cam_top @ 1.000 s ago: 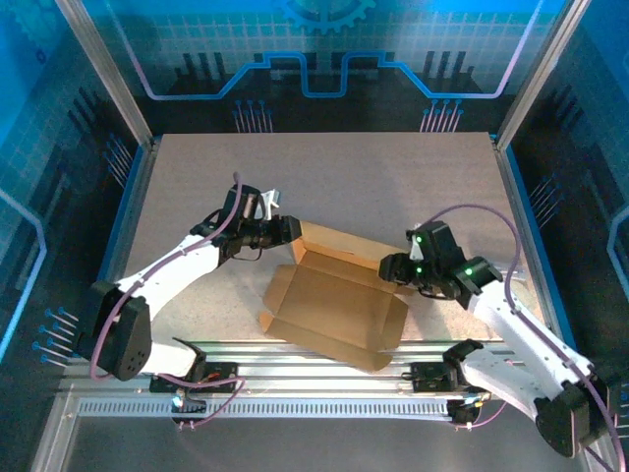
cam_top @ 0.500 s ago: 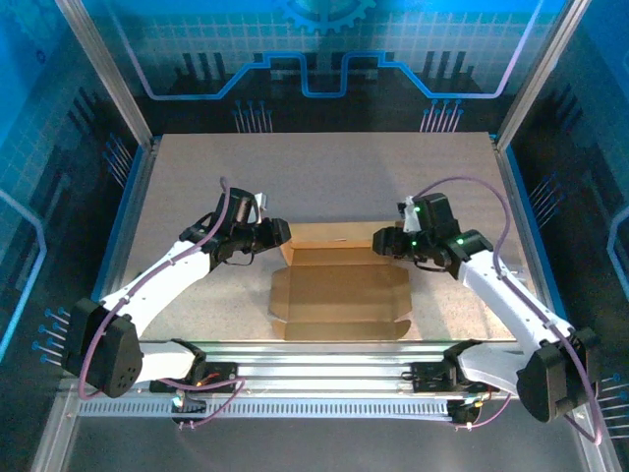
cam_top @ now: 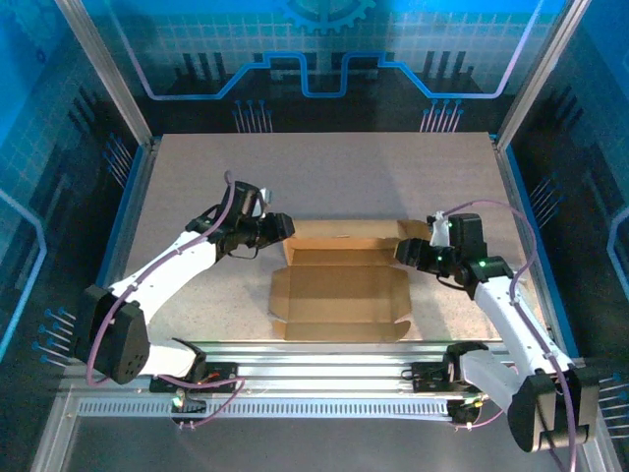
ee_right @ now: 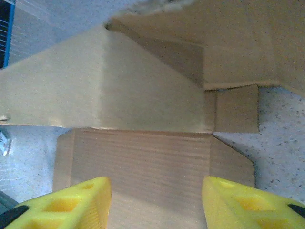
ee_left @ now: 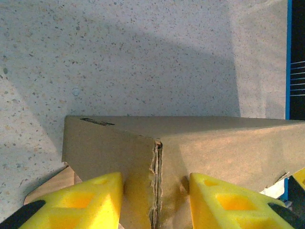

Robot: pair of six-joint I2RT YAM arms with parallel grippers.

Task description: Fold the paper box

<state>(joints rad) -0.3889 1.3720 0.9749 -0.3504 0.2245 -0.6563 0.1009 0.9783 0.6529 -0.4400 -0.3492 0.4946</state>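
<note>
paper box point(cam_top: 339, 295) lies open on table point(cam_top: 324, 177)

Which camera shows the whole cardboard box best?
The top external view: the whole paper box lies open on the table. The left wrist view catches one creased corner, the right wrist view a raised wall and flat panel.

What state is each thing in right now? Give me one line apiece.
box: partly folded, rear wall raised, the other panels lying flat.
left gripper: jaws shut on the box's rear left corner.
right gripper: jaws open and empty, over the box's right end.
</note>
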